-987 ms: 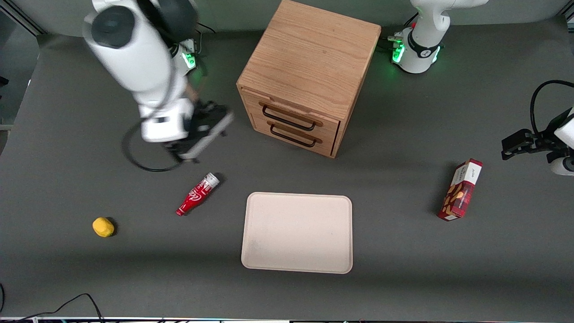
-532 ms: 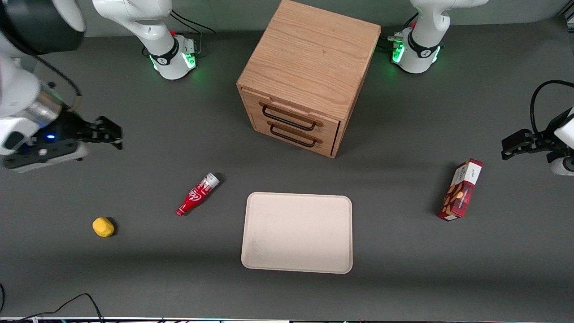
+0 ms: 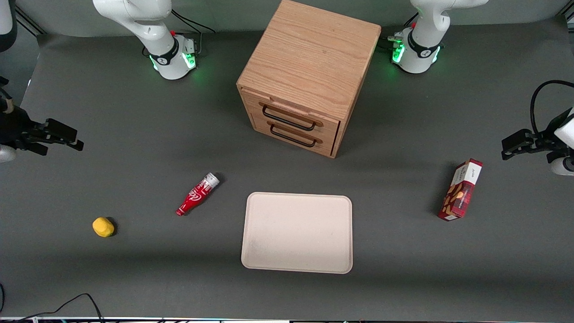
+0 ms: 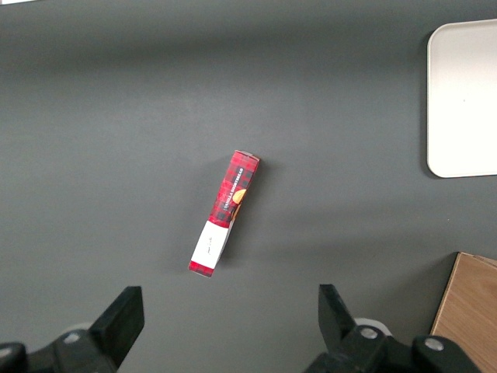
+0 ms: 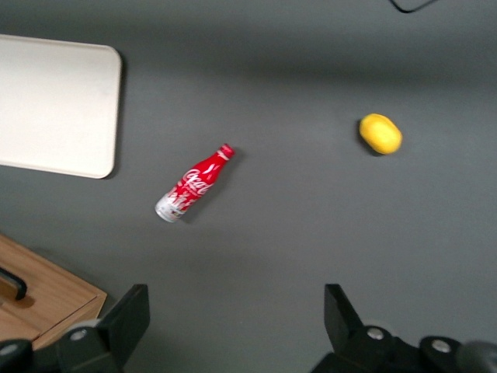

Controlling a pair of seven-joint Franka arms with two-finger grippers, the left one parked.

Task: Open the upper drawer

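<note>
Front view: the gripper [image 3: 67, 137] is held spread and empty at the working arm's end of the worktop [image 3: 403, 278], well apart from the shut upper drawer [image 3: 293, 115], whose handle [image 3: 288, 118] must next be approached.

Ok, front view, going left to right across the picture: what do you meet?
gripper, open → yellow lemon → red cola bottle → wooden cabinet with upper drawer shut → red snack box
</note>
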